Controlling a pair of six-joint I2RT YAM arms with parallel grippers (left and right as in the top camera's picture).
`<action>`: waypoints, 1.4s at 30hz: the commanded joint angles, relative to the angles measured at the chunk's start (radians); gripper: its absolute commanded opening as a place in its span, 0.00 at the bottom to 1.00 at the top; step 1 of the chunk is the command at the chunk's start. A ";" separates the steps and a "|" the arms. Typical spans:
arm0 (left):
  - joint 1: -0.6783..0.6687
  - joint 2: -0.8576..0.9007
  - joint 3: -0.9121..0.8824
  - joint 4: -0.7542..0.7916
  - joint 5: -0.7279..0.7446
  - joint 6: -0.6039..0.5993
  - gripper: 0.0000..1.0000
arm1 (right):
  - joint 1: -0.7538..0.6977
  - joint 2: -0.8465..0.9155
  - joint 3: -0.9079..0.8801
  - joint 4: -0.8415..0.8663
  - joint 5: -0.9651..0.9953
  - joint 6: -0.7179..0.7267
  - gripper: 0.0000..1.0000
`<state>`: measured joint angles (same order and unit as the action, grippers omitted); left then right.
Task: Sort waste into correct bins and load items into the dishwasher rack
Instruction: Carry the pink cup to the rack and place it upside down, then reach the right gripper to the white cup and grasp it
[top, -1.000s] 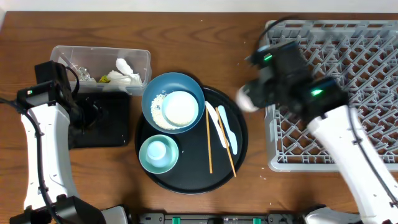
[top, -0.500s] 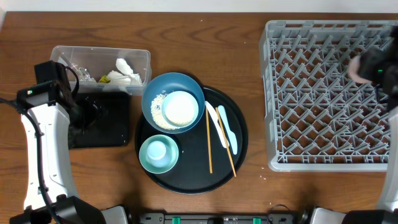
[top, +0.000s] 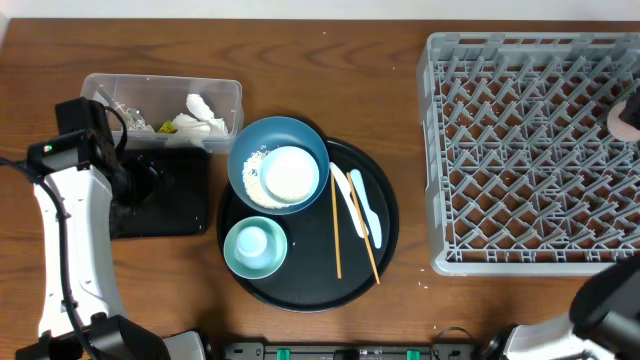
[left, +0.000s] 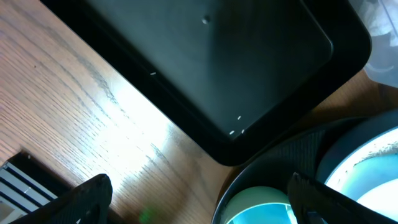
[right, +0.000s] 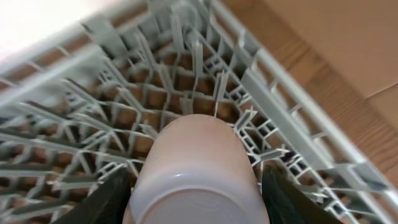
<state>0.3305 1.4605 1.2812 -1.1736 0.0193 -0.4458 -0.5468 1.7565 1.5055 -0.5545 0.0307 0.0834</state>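
Note:
In the right wrist view my right gripper (right: 199, 202) is shut on a white cup (right: 198, 165), held just above the pegs of the grey dishwasher rack (right: 267, 93). Overhead, that cup (top: 628, 118) shows only at the rack's (top: 530, 150) right edge. My left gripper (left: 199, 208) hangs open over the wood between the shallow black tray (left: 236, 62) and the small teal bowl (left: 264, 205). A blue bowl (top: 245, 150) holds a white bowl (top: 290, 173) and rice grains (top: 255, 172). Two chopsticks (top: 337, 225) and two knives (top: 362, 205) lie beside it.
The bowls, chopsticks and knives all rest on a round black tray (top: 385, 250). A clear tub (top: 150, 92) with white tissues (top: 205, 115) and wrappers stands at the back left, behind the shallow black tray (top: 180, 215). The rack fills the table's right side.
My right arm has swung from the table's middle across the rack to its right edge, carrying the white cup. The left arm has not moved.

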 joint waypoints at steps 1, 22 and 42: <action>0.002 -0.002 -0.010 -0.003 -0.009 -0.007 0.91 | -0.018 0.062 0.061 0.031 0.006 0.037 0.29; 0.002 -0.002 -0.010 -0.003 -0.009 0.000 0.92 | -0.042 0.168 0.070 0.080 -0.177 -0.014 0.99; 0.002 -0.002 -0.010 -0.003 -0.009 0.015 0.98 | 0.531 -0.126 0.070 -0.384 -0.360 -0.121 0.99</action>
<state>0.3302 1.4605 1.2812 -1.1736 0.0193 -0.4408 -0.1402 1.6276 1.5692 -0.8993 -0.3107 -0.0040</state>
